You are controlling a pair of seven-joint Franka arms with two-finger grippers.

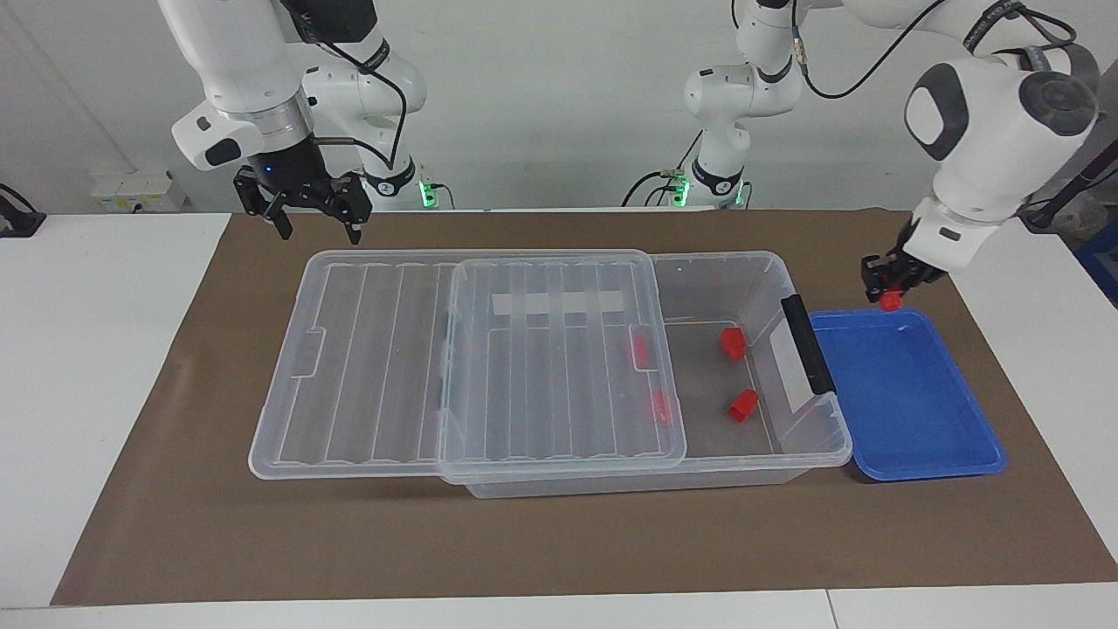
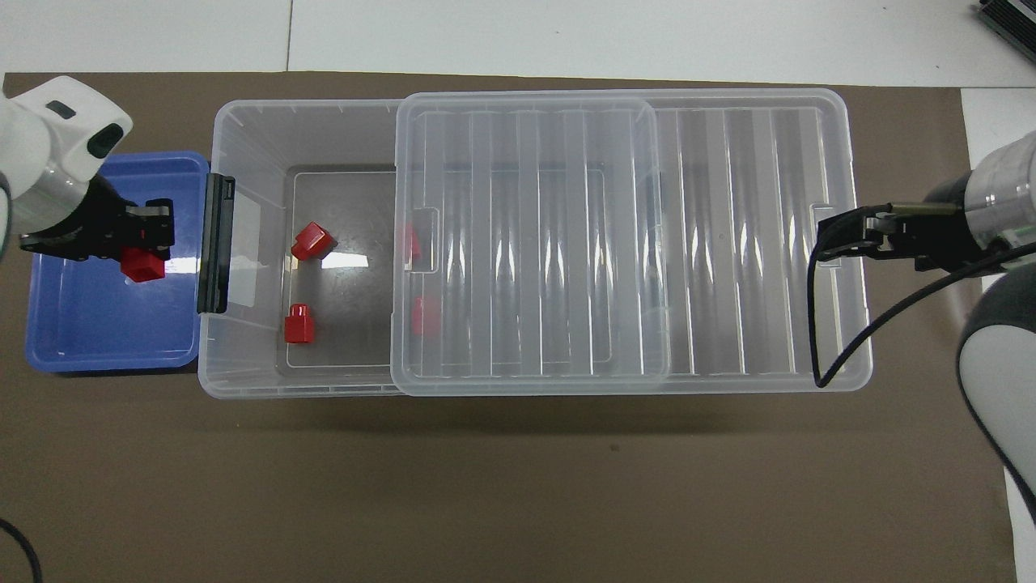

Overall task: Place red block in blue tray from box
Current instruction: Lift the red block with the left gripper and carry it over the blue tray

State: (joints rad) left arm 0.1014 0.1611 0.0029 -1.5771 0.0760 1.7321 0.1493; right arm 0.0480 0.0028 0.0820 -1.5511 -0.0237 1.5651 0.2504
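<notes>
Over the shallow bright blue plastic tray (image 1: 908, 411) (image 2: 97, 344), left hand (image 1: 886, 281) (image 2: 144, 243) grips small red plastic block (image 1: 890, 301) (image 2: 142, 265), airborne; right hand (image 1: 316, 220) (image 2: 842, 235) wide, waiting.

Layout, referenced to the box (image 1: 751, 454): it sits mid-desk (image 1: 105, 349) on the mat (image 1: 559, 542). Lid (image 1: 559, 349) slid toward the right arm's end, overhanging that end of the box. Tray (image 1: 917, 454) just beside the box's handle (image 1: 808, 345) end, toward the left arm's end. Two blocks (image 1: 732, 343) (image 1: 742, 404) in the box's uncovered part, two more (image 1: 638, 351) (image 1: 661, 405) under the lid edge. Left hand (image 1: 886, 284) holds a block (image 1: 890, 301) over the tray. Right hand (image 1: 316, 223) over the mat, at the lid's end of the box.
</notes>
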